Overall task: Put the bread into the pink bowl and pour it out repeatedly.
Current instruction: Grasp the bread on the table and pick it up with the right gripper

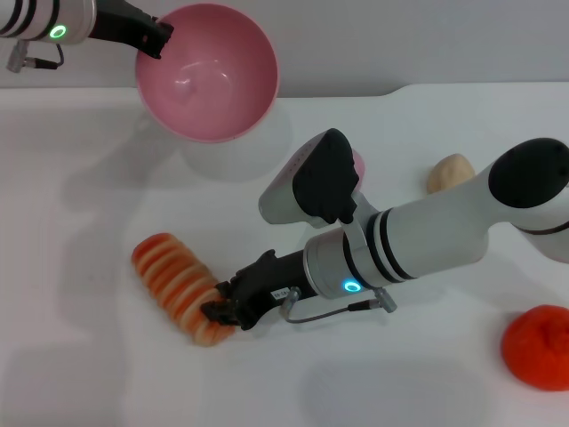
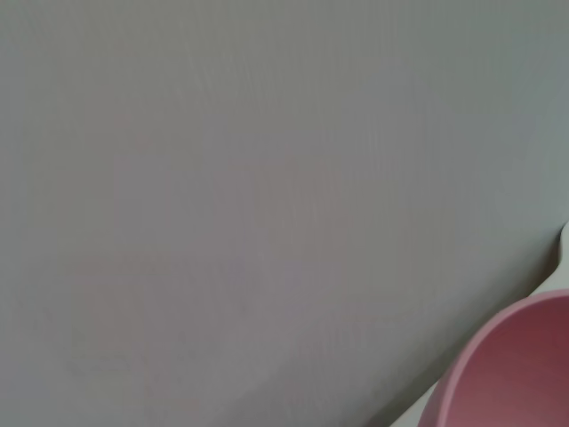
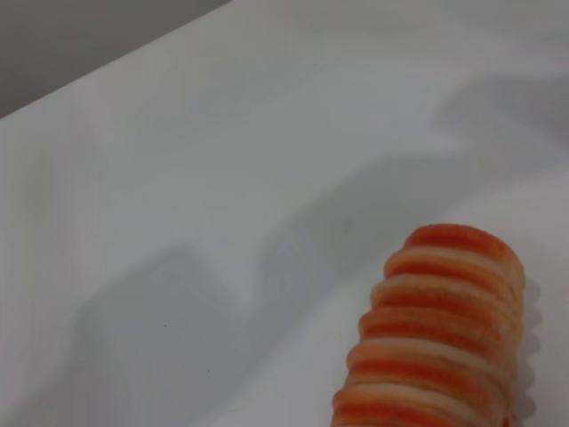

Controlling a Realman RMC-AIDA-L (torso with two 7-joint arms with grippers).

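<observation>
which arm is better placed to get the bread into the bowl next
Right. The right pincer is already at the near end of the bread on the table, while the left pincer holds the empty pink bowl tilted in the air.

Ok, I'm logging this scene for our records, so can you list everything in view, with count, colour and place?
bread: one, orange-red with cream stripes, lying on the table in front, on the robot's left of centre
bowl: one, pink, empty, held up and tilted above the far left of the table
lump: one, beige, far right on the table
crinkly blob: one, orange-red, near right edge
pink thing: one, mostly hidden behind the right arm, cannot tell what it is
table: one, white
left hand: black, gripping the bowl's rim, at top left
right hand: black, at the near end of the bread
</observation>
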